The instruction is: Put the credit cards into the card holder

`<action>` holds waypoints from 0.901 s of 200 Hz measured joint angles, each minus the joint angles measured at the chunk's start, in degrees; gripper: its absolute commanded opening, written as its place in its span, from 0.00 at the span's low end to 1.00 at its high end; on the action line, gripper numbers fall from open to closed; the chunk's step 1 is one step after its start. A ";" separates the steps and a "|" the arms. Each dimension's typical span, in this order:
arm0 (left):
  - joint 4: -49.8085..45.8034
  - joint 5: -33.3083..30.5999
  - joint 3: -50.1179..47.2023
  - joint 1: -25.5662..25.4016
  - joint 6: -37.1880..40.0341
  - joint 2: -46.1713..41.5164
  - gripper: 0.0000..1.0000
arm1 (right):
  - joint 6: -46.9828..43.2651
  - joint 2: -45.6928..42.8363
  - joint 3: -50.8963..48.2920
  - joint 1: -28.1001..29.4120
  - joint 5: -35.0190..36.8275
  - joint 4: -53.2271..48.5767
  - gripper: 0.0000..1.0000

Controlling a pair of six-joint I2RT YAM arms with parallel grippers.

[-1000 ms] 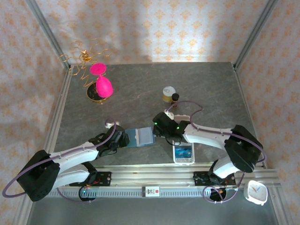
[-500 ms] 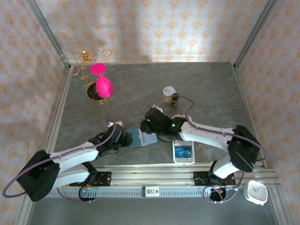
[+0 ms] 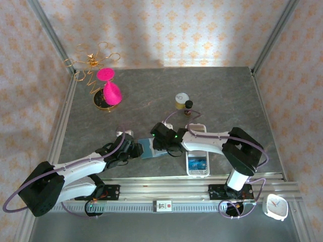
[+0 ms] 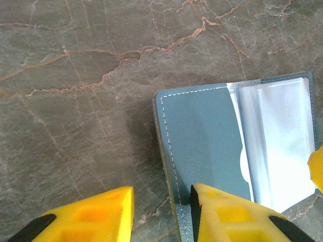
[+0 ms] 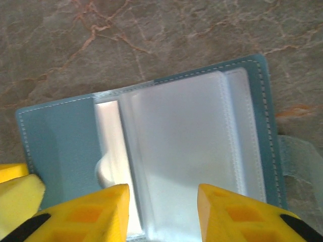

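Sleeves of clear plastic [image 5: 176, 151] show inside the open teal-blue folding card holder [image 5: 60, 136] on the grey marbled worktop [image 4: 75, 101]. Left hand [image 4: 161, 196], parted, straddles its edge; right hand [image 5: 162, 194], parted, hovers above.

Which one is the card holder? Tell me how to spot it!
Find the grey marble table, then look near its front where the left arm and right arm meet. The card holder lies open there, flat and teal with clear plastic sleeves, unlike the white tray beside it.
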 measured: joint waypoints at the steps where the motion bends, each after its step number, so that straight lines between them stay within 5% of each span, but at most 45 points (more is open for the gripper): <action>1: 0.00 0.02 0.00 0.00 -0.02 0.00 0.34 | 0.00 0.02 0.00 0.02 0.07 -0.02 0.40; 110: 0.83 0.44 0.00 0.00 0.00 1.14 0.26 | 0.44 2.67 -0.02 1.18 2.27 -1.88 0.44; 180: 1.46 0.61 0.00 0.00 0.37 3.41 0.17 | 1.77 2.67 -1.55 1.18 -2.36 6.56 0.47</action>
